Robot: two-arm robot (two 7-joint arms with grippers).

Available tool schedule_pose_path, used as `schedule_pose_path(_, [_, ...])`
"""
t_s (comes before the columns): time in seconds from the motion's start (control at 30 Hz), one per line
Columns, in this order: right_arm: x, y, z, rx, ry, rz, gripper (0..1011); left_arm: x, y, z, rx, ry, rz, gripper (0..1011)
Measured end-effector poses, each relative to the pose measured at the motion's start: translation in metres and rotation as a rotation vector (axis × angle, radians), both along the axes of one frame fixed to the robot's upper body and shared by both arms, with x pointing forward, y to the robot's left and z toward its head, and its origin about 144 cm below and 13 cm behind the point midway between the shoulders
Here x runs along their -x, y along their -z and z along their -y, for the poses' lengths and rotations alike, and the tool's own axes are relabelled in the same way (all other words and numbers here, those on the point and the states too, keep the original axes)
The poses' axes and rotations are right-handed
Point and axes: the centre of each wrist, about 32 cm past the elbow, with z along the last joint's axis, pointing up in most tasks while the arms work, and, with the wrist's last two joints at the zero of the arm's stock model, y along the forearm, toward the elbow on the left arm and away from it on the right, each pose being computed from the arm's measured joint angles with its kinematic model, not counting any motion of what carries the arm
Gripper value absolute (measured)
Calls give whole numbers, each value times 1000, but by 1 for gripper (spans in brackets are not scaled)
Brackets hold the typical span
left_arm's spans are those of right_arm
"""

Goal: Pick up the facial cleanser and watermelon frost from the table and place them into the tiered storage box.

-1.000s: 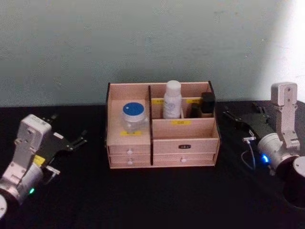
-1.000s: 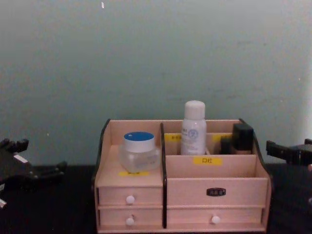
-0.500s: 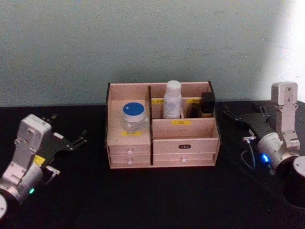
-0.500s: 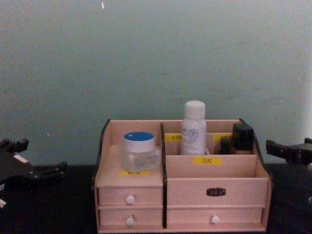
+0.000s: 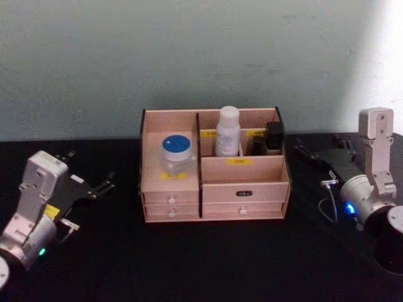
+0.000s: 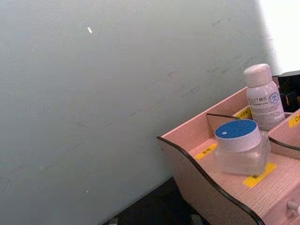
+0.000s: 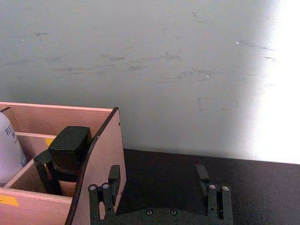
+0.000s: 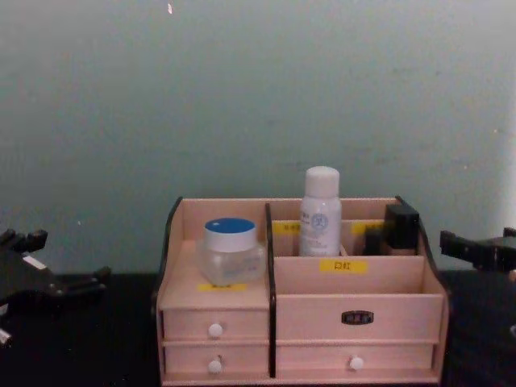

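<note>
Storage box [image 5: 214, 189] mid-table, left gripper [image 5: 104, 187], right gripper [image 5: 308, 153] seemingly apart.

Dim, soft-focus views; bright glare washes wall [image 5: 189, 56] at right edge; black table [image 5: 201, 264] swallows detail.

A staged robot test setup, more lab than home. A counter [image 5: 201, 264] covered in plain black cloth stands against a bare, scuffed pale green wall [image 5: 189, 56]. The one furnishing is a light wooden tiered storage box [image 5: 245, 189] with yellow labels and small white-knobbed drawers, holding a blue-lidded jar [image 5: 175, 151], a white bottle [image 5: 228, 131] and a dark item [image 5: 274, 137]. Robot arms with grey housings, exposed cables and lit indicator lights rest at both sides of the counter
</note>
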Motion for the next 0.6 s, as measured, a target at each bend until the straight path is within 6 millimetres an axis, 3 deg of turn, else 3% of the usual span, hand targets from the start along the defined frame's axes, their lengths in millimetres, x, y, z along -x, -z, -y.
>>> schedule_pose_path(0.6, [0, 0, 0, 0, 0, 0, 1003, 0, 0, 0, 0, 0, 0, 1001])
